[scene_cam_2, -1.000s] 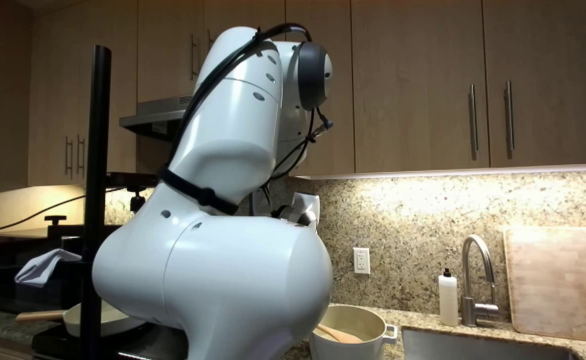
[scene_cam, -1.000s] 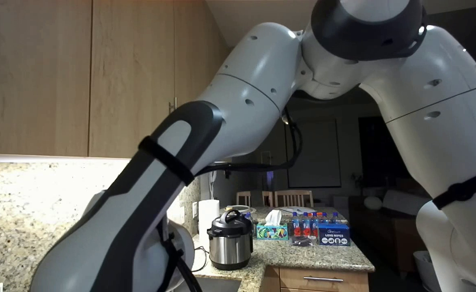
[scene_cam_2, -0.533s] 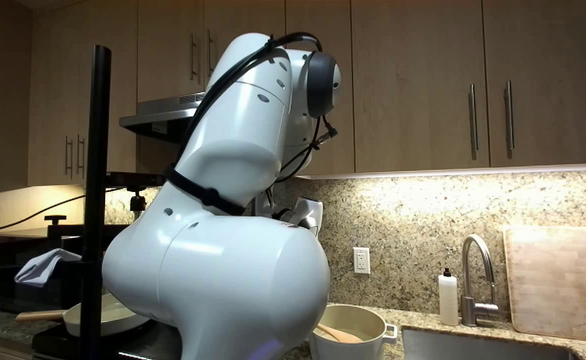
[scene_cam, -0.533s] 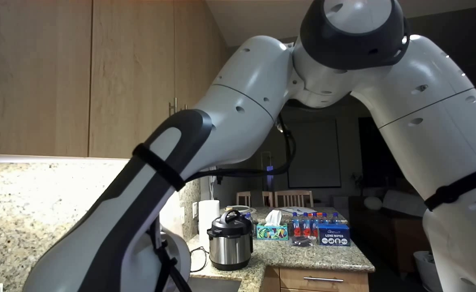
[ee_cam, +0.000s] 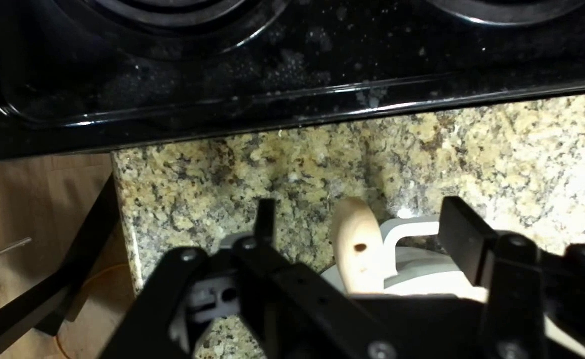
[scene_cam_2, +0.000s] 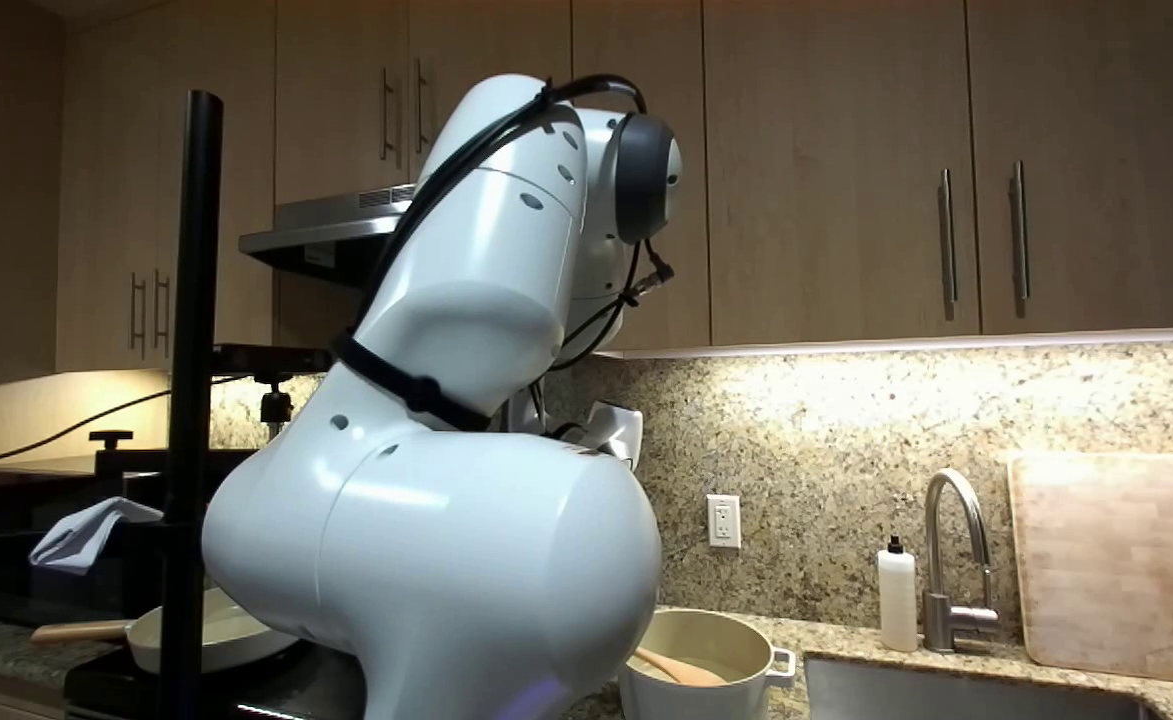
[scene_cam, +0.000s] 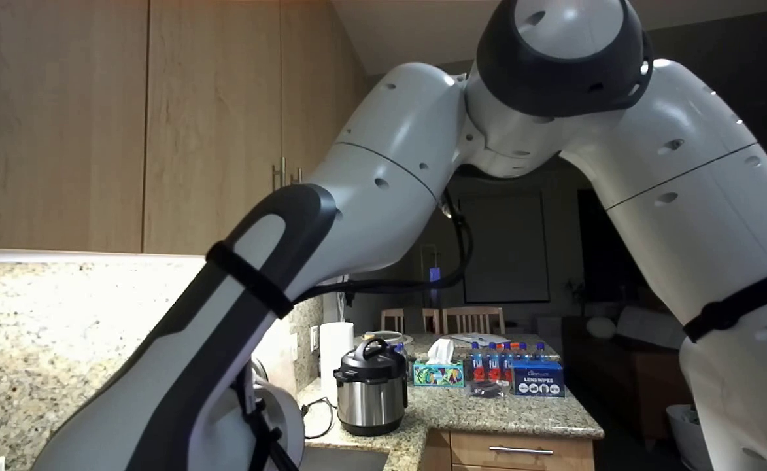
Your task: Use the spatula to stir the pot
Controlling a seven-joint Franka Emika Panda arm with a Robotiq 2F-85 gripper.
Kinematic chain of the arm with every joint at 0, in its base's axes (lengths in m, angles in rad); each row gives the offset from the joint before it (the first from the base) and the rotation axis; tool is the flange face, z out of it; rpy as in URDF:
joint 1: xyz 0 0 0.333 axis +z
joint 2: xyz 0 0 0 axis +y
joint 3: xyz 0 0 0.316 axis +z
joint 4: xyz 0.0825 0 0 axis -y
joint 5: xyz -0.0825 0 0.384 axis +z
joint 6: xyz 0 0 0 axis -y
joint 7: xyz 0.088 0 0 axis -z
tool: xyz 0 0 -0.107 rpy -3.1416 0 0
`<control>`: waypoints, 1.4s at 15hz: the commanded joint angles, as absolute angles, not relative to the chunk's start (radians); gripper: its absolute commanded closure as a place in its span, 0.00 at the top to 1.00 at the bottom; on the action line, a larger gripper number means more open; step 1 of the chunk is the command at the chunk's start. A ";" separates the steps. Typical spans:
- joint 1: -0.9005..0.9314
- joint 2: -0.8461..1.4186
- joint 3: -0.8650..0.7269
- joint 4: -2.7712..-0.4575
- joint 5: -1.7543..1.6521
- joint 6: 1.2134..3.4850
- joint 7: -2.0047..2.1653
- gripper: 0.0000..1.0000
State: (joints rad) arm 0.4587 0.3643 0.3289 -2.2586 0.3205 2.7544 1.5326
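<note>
Fingers [ee_cam: 464, 242] wide apart, nothing held. Gripper [ee_cam: 360, 217] aims down over the spatula [ee_cam: 362, 267]; in the wrist view the handle end shows mid-gap, apart from both fingers. Depth isn't readable, so can't say if the tips are level with it or above. Wide gap fits a pre-grasp: straddle the handle, then close. My read: approach phase, stirring not yet begun.

Spatula sits tilted in the pot [scene_cam_2: 711, 702], broad end inside, handle sticking out past the rim, so there's something to grab. Where it crosses the rim is hidden by the arm [scene_cam_2: 486, 570]. Pot handle [ee_cam: 419, 227] is just beside it and partly behind one finger in the wrist view; could get clipped on the way down.

Pot is on the counter [ee_cam: 297, 189] between stove [ee_cam: 272, 99] and sink [scene_cam_2: 956, 690], off the burners, likely placed for reach. Cooker [scene_cam: 371, 396] is lidded on the far stretch of counter; I'd call it out of play.

Delta: elbow [scene_cam: 560, 59] is lower than 1.0 s ago in both exterior views. Most of that drop came in the first half-second, barely any in the last. Pot and spatula look unmoved, cooker too. No earlier wrist shot, so can't tell if the finger gap changed.
</note>
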 commanded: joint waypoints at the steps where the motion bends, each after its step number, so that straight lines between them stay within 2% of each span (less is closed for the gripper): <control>1: 0.437 0.366 0.326 -2.227 0.324 2.679 1.501 0.53; 8: 0.409 0.385 0.317 -2.164 0.328 2.597 1.453 0.08; 10: 0.405 0.390 0.317 -2.158 0.334 2.596 1.440 0.05; 11: 0.405 0.393 0.318 -2.157 0.335 2.601 1.435 0.39; 12: 0.404 0.396 0.320 -2.157 0.339 2.605 1.428 0.35; 13: 0.404 0.400 0.323 -2.157 0.344 2.609 1.424 0.35; 21: 0.404 0.431 0.325 -2.142 0.341 2.610 1.379 0.85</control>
State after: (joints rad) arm 0.4183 0.4167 0.3127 -2.1591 0.3202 2.6224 1.4379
